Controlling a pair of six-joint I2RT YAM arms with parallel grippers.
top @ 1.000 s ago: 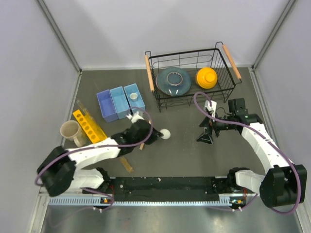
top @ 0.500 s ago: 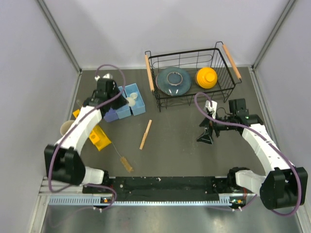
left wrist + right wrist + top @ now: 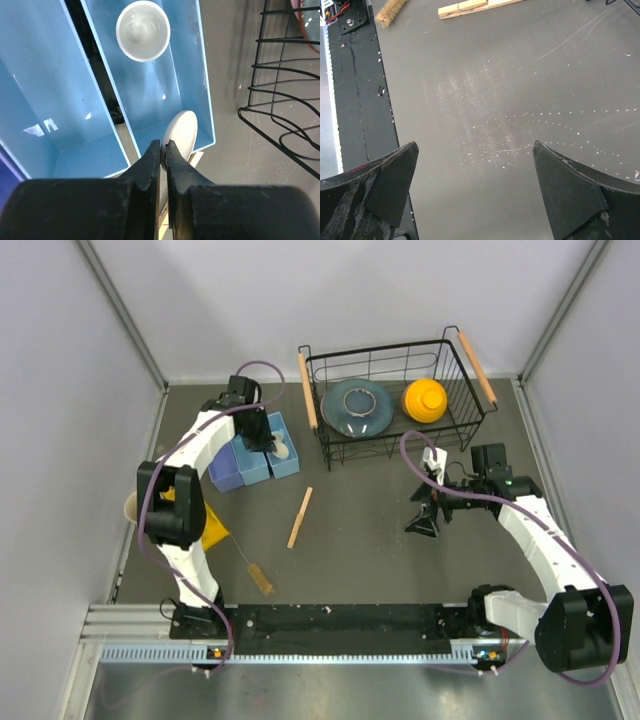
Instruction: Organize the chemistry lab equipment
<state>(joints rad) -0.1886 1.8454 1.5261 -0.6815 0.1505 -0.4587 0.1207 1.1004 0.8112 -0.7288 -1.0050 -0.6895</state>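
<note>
**Second dish arrives at the bin**

Our left end effector [image 3: 162, 145] has just carried a white dish [image 3: 182, 131] off the worktop [image 3: 370, 560] to the rightmost blue bin [image 3: 165, 85], where another dish [image 3: 143, 30] lies. It grips the white dish by its edge, above the bin's corner. The wooden stick [image 3: 300, 517] and brush [image 3: 258, 576] lie loose; our right end effector [image 3: 474, 147] gapes empty.

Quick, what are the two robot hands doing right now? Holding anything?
Left gripper: fingers shut on a small white dish.
Right gripper: fingers open, holding nothing.
</note>
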